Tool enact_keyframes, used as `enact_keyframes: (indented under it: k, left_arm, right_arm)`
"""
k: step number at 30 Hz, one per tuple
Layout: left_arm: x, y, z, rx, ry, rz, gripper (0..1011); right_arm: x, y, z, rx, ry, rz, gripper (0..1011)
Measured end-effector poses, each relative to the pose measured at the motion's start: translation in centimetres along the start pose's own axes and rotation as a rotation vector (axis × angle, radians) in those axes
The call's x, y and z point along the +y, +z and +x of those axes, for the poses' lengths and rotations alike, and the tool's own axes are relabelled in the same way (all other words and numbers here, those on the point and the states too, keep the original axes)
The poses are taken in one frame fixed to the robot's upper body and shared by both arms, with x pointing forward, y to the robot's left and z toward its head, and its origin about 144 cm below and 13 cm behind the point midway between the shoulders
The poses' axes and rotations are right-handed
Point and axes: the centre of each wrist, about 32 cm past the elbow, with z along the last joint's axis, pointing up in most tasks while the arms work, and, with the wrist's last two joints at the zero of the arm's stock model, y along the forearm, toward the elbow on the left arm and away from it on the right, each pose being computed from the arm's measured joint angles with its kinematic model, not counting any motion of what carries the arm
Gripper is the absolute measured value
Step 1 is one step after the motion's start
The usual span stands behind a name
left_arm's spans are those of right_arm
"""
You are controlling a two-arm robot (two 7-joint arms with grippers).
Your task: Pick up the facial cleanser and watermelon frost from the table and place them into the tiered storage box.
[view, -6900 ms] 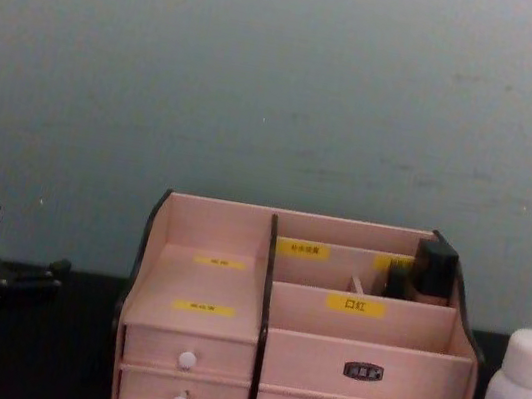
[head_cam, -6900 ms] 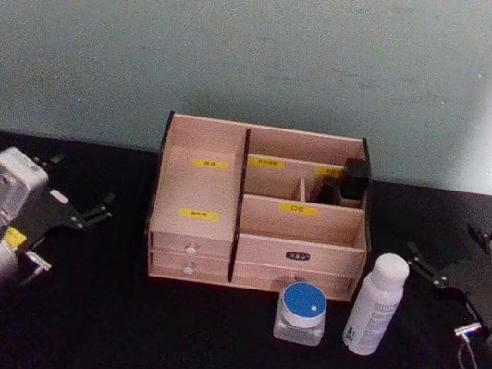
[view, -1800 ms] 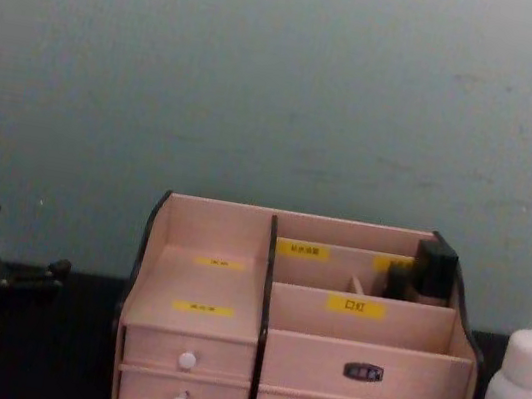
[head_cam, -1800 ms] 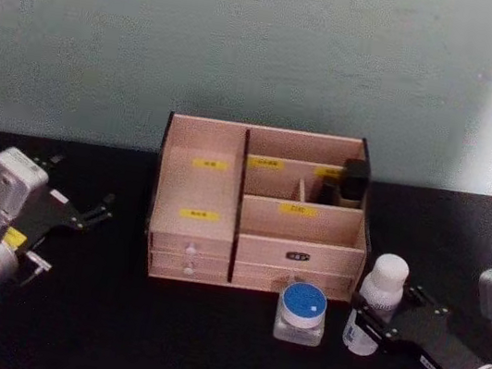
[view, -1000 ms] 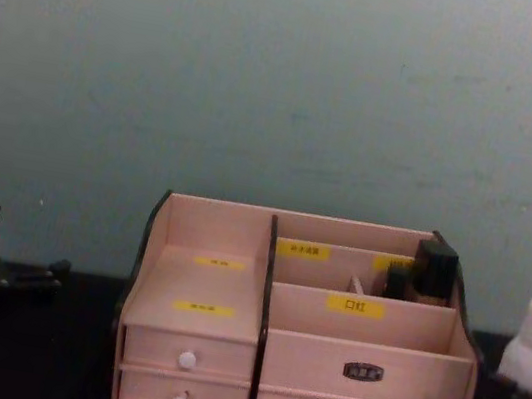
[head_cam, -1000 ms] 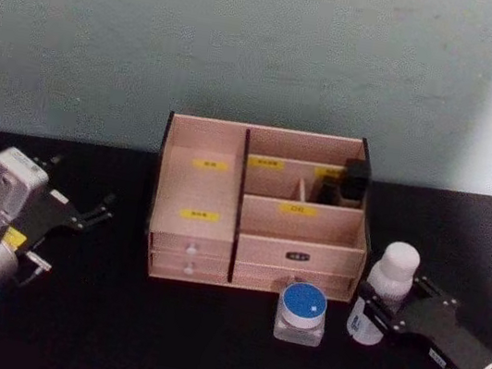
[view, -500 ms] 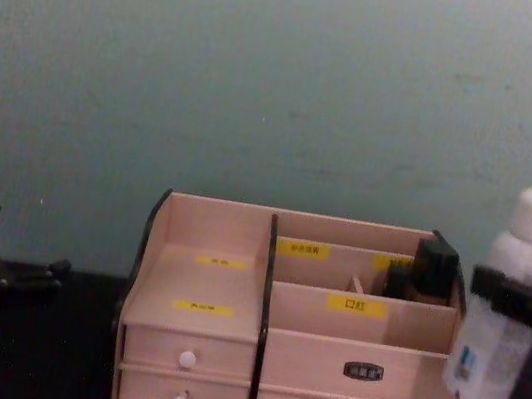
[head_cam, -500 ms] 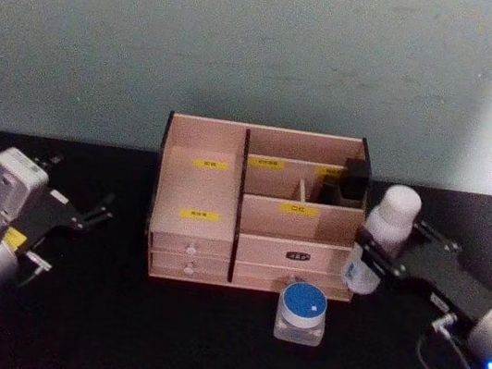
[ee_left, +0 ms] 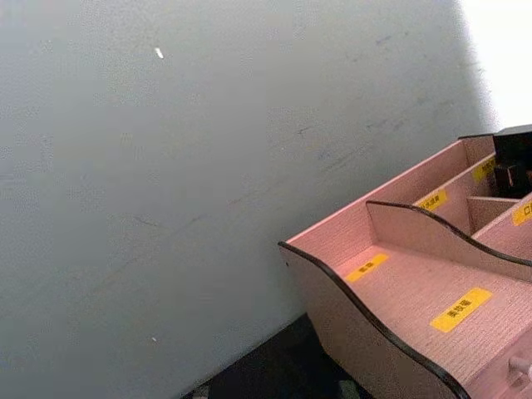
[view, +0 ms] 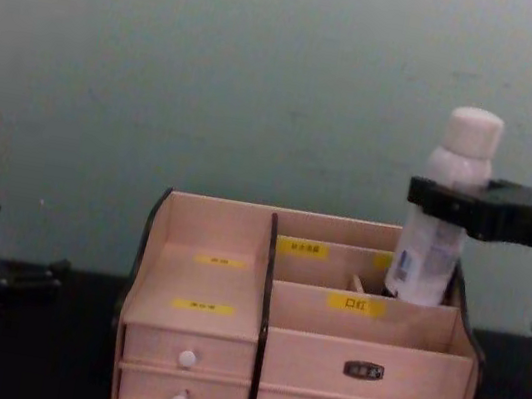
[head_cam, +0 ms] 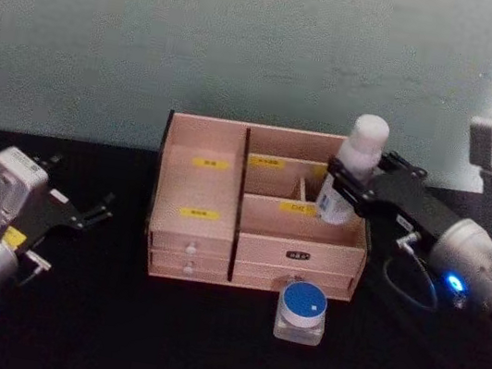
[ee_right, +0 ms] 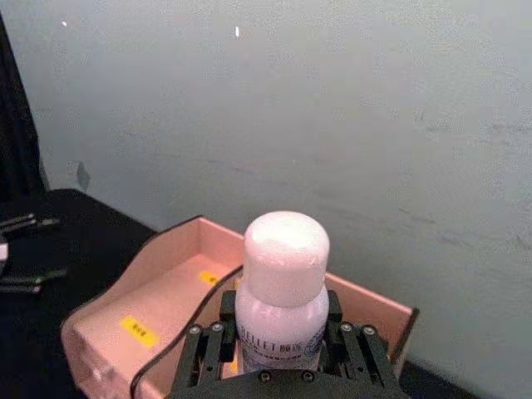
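Cleanser (head_cam: 357, 157), lifted off the counter (head_cam: 110, 332), now hangs clamped in the right hand (head_cam: 347, 186) above the box (head_cam: 192, 232), right rear compartment, seemingly ready to lower; left hand (head_cam: 76, 190) parked wide at the left edge.

box (head_cam: 199, 186) left tiers open, jar (head_cam: 302, 311) in front

head: above, downward | chest: low, forward | shared: tiered storage box (head_cam: 260, 246)

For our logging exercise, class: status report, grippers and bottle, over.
Right gripper shut on tall white capped bottle, above right rear of light wooden organiser. Left gripper open, parked left. Blue-lidded squat jar on table in front.
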Motion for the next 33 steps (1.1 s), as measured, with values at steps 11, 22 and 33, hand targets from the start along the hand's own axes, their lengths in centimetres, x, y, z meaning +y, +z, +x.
enact_keyframes:
  k: [11, 22, 33]
  left_arm:
    - [0.0, 0.0, 0.0, 0.0, 0.0, 0.0, 1001]
    - [0.0, 0.0, 0.0, 0.0, 0.0, 0.0, 1001]
    - [0.0, 0.0, 0.0, 0.0, 0.0, 0.0, 1001]
  right_arm:
    - [4.2, 0.6, 0.6, 0.013, 0.023, 0.008, 591]
    - [7.1, 0.2, 0.7, 0.034, 0.049, -0.009, 592]
    - [8.4, -0.5, 1.0, 0.042, 0.054, -0.035, 592]
